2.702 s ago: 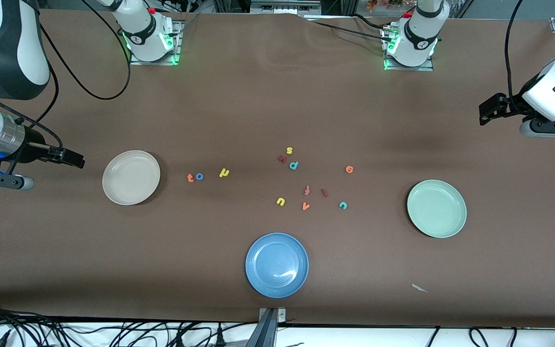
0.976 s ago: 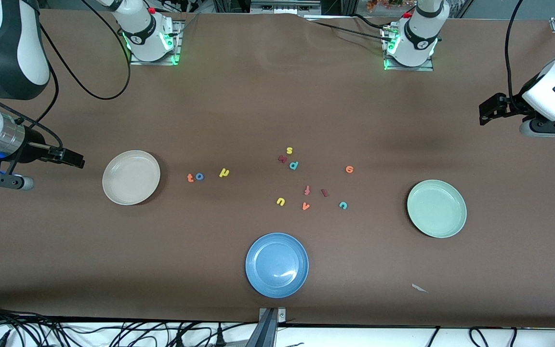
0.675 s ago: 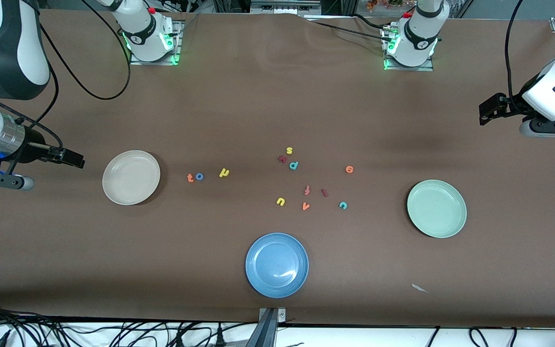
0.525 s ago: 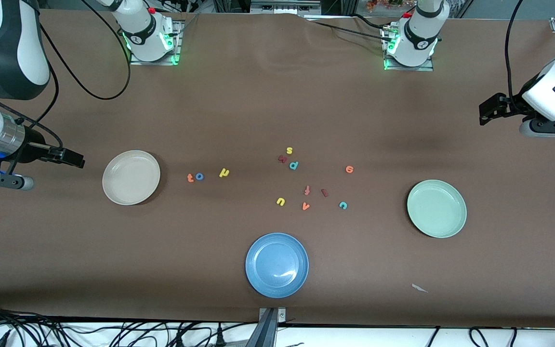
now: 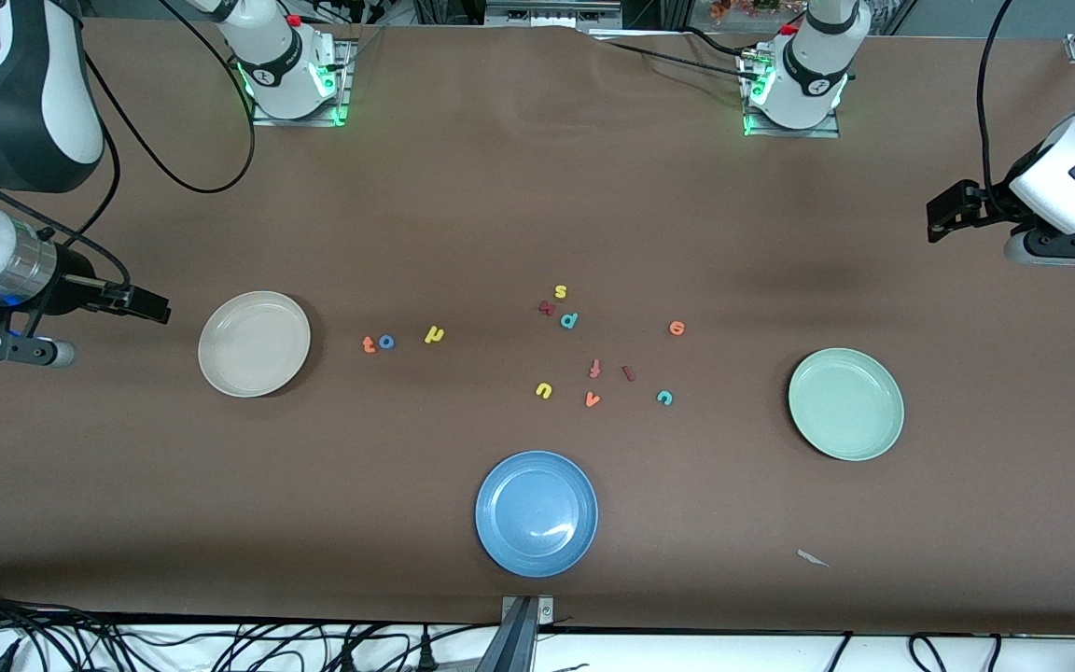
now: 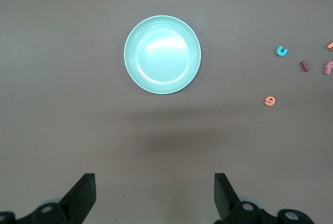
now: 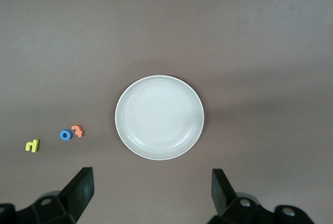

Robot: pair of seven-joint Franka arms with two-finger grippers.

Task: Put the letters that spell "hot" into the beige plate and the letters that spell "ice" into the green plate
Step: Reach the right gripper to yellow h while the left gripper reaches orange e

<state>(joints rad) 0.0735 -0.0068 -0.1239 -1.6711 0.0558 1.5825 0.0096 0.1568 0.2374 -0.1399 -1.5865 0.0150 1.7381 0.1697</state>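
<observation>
The orange t (image 5: 369,344), blue o (image 5: 386,342) and yellow h (image 5: 434,334) lie in a row beside the beige plate (image 5: 254,343). The orange e (image 5: 677,328), dark red i (image 5: 629,373) and teal c (image 5: 664,398) lie scattered toward the green plate (image 5: 845,403). Both plates hold nothing. My right gripper (image 7: 151,178) hangs open high over the table at the right arm's end, near the beige plate (image 7: 159,117). My left gripper (image 6: 154,179) hangs open high over the left arm's end, near the green plate (image 6: 162,54).
A blue plate (image 5: 536,513) sits near the front edge. Other letters lie in the middle: yellow s (image 5: 560,291), teal p (image 5: 569,320), red-orange f (image 5: 594,368), yellow u (image 5: 543,390), orange v (image 5: 592,399). A white scrap (image 5: 813,558) lies toward the front.
My right arm has shifted slightly toward the beige plate. The left arm, the letters and the plates have not moved.
</observation>
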